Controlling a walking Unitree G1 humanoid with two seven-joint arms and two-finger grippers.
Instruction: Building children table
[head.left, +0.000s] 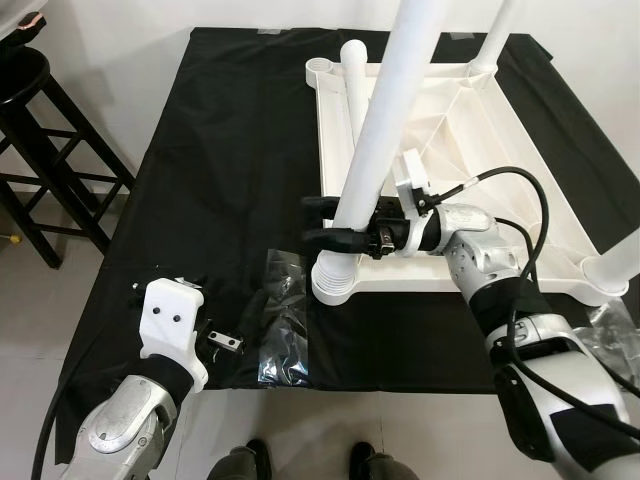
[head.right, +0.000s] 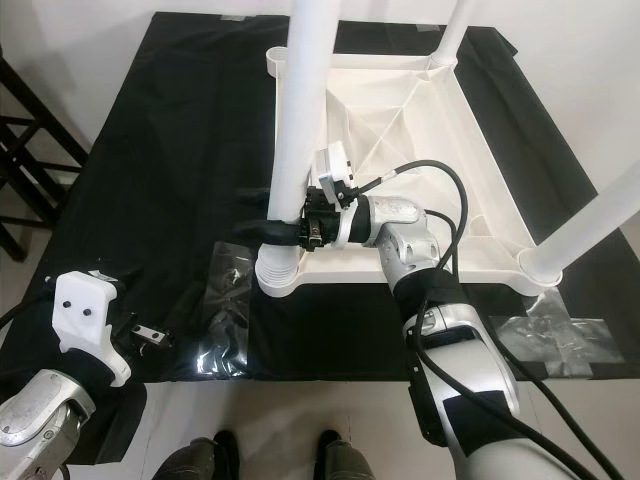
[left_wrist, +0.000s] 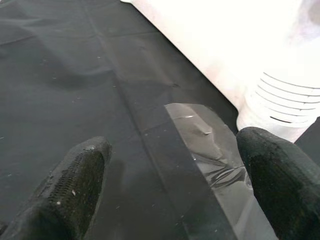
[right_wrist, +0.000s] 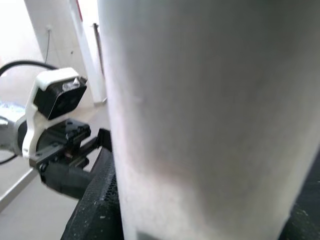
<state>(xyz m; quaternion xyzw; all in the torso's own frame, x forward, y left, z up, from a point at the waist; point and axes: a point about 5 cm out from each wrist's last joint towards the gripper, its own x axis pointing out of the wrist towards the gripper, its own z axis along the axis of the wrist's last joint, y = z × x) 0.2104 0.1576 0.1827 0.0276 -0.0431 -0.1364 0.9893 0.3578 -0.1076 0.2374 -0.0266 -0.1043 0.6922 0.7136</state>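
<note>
Left eye view: an upside-down white children's table top (head.left: 455, 130) lies on a black cloth (head.left: 220, 150) spread over a work table. A white table leg (head.left: 385, 130) stands upright in the ribbed socket (head.left: 333, 280) at the near left corner of the top. The right end effector (head.left: 325, 220) reaches in from the right, its two black fingers clenched around the leg just above that socket. Two more legs rise from the far right and near right corners, and a white tube (head.left: 352, 62) lies near the far left corner. A crumpled clear plastic bag (head.left: 285, 320) lies on the cloth just left of the socket, with a small silver metal part (head.left: 224, 341) beside it. The left end effector (head.left: 172, 325) hovers low at the near left edge of the cloth. A black wooden stool (head.left: 40, 150) stands off the cloth to the left.

Right eye view: the same grasp shows, the fingers wrapping the leg above the socket. Another clear plastic sheet (head.right: 545, 335) lies on the cloth near the near right leg (head.right: 590, 225). The tips of a person's shoes (head.right: 275, 455) stand at the near edge.

Left wrist view: the left end effector's fingers (left_wrist: 70, 190) are spread apart and empty above the black cloth, with the plastic bag between and beyond them and the ribbed socket close by.

Right wrist view: the white leg sits very close, pressed against one textured black finger (right_wrist: 102, 200).
</note>
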